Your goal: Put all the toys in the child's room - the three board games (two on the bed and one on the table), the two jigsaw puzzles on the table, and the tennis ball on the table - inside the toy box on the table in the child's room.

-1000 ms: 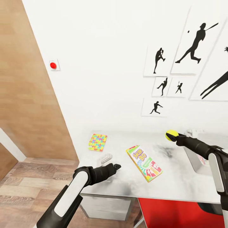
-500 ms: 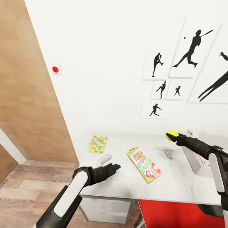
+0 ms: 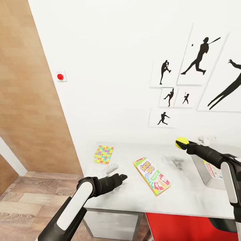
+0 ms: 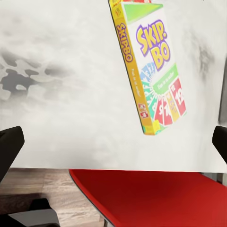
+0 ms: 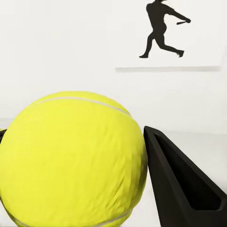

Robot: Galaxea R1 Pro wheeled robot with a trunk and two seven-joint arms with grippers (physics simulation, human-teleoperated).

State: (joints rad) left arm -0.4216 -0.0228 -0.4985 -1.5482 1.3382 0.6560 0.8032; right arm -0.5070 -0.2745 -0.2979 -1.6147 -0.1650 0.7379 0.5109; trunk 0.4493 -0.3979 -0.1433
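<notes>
Carrying tennis ball [image 3: 181, 142] clamped in right gripper [image 3: 183, 144] fingers; left gripper [image 3: 123, 176] fingers spread, empty. Next, probably: release over toy box [image 3: 204, 172].

On the table [image 3: 187, 197]: SKIP-BO box [image 3: 151, 176] near the middle, 1 jigsaw sheet [image 3: 103, 154] to its left toward the wall, toy box [image 3: 208, 176] at the right end — tennis ball [image 3: 181, 142] held above the table between box and bin, chair [image 3: 180, 227] under the front edge.
</notes>
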